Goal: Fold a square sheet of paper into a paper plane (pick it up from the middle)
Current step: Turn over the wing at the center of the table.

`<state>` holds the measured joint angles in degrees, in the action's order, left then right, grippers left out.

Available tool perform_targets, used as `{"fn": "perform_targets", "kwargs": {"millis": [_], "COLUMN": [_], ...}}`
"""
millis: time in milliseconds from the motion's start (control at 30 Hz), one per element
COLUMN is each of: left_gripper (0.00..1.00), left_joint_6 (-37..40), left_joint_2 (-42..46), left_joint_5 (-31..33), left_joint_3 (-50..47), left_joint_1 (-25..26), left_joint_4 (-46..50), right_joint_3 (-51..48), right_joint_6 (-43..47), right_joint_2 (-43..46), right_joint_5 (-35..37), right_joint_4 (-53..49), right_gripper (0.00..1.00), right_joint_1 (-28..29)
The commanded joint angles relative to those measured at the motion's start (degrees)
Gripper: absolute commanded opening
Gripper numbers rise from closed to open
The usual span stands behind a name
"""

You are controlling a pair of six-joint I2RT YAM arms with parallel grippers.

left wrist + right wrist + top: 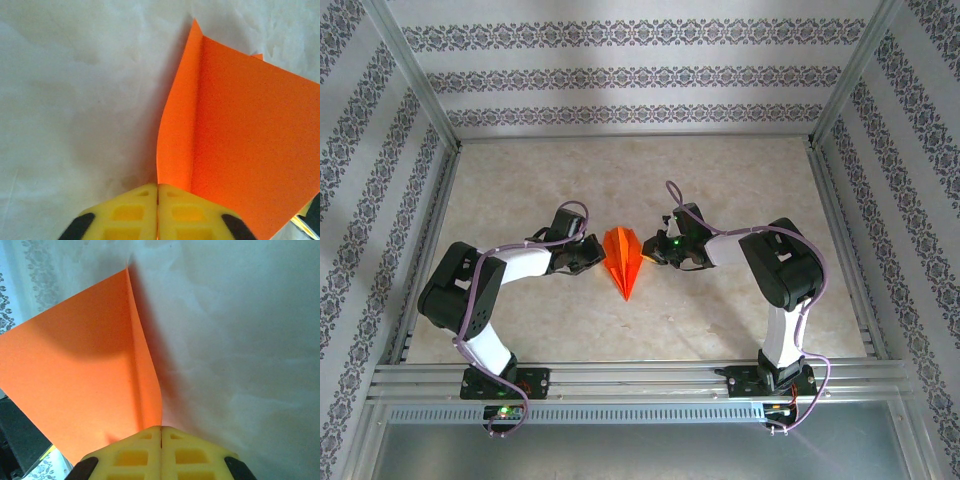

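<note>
Paper plane (625, 258): bright orange-red, plain, folded to a narrow dart. Sits mid-table (520, 190), point toward the near edge, wide end away. Centre crease runs lengthwise. On each side, a narrow outer flap bends along a sharp fold, its edge curling.

Striped patterned walls (620, 75) surround a pale marbled tabletop (520, 190).
</note>
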<state>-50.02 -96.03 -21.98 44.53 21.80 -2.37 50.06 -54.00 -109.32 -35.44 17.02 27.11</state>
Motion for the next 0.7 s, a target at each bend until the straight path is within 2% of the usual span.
{"fn": "perform_targets", "kwargs": {"millis": [0, 167, 400, 667], "left_gripper": [0.18, 0.33, 0.39, 0.4], "left_joint_6": [1.9, 2.5, 0.1, 1.4], "left_joint_2": [2.5, 8.9, 12.2, 5.8], "left_joint_5": [1.9, 2.3, 6.8, 9.1], "left_joint_3": [1.6, 2.5, 3.8, 8.8], "left_joint_1": [0.7, 1.5, 7.2, 11.2], "left_joint_4": [5.1, 11.1, 17.4, 18.9], "right_joint_3": [0.4, 0.9, 1.3, 1.5], "right_joint_6": [0.9, 0.7, 0.5, 0.3], "right_joint_2": [1.1, 1.9, 2.7, 2.5], "right_joint_5": [-0.2, -0.1, -0.1, -0.1], "right_joint_4": [0.3, -0.2, -0.5, -0.8], "right_gripper": [0.06, 0.07, 0.08, 0.08], "right_joint_1": [0.3, 0.8, 1.1, 1.4]}}
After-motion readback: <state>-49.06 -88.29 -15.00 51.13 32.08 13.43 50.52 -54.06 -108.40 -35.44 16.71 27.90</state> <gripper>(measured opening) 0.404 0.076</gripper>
